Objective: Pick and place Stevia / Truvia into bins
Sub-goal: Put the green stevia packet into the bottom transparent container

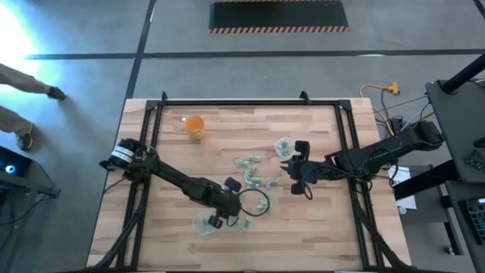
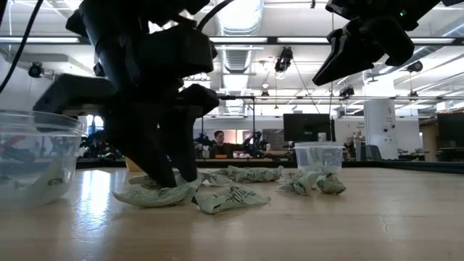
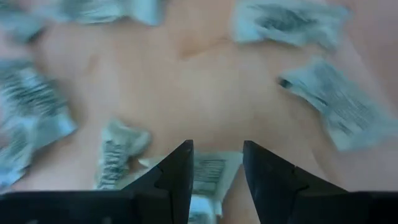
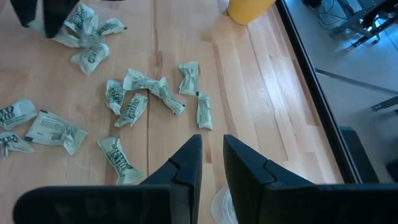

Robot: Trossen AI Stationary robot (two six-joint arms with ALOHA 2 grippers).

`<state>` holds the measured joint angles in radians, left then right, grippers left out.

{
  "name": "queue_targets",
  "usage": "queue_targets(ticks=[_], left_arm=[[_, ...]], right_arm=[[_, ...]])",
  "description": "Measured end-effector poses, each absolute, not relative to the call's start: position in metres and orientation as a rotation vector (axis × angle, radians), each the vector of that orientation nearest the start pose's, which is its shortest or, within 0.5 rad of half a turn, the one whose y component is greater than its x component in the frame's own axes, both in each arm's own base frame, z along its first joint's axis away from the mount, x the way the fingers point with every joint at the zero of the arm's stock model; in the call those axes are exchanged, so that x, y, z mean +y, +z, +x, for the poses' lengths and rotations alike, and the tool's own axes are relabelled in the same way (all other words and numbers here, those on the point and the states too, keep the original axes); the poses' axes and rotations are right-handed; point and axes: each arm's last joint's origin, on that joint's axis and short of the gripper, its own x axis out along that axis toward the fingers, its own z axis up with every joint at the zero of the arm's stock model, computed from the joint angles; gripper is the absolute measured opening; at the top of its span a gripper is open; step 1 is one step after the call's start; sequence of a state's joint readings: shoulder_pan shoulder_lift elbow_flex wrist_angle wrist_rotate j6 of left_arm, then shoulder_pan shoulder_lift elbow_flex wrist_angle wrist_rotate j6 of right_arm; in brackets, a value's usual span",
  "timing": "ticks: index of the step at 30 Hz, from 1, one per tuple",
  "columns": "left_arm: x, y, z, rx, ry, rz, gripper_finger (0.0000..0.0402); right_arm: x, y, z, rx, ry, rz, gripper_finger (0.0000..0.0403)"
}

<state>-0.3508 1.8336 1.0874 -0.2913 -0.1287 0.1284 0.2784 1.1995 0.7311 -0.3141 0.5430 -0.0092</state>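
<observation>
Left wrist view puts your left tool (image 3: 216,171) low over the table (image 3: 205,87), fingers parted around a Stevia sachet (image 3: 208,174) without clamping it; more sachets (image 1: 250,174) lie scattered ahead, and one clear cup (image 1: 203,222) sits just beside it. Your right tool (image 1: 292,176) hovers raised, fingers narrowly apart, holding nothing, the other clear cup (image 1: 284,145) nearby.
</observation>
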Motion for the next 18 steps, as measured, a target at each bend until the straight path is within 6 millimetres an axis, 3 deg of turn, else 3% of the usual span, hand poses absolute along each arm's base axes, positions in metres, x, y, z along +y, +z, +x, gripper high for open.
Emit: queue_targets(ticks=[10, 18], left_arm=[[-0.103, 0.18, 0.341, 1.005, -0.052, 0.101, 0.0122], [-0.093, 0.177, 0.344, 1.025, -0.043, 0.047, 0.0123]], right_arm=[[0.05, 0.228, 0.231, 0.712, -0.249, -0.317, 0.0057], [0.05, 0.227, 0.231, 0.715, -0.249, -0.318, 0.0057]])
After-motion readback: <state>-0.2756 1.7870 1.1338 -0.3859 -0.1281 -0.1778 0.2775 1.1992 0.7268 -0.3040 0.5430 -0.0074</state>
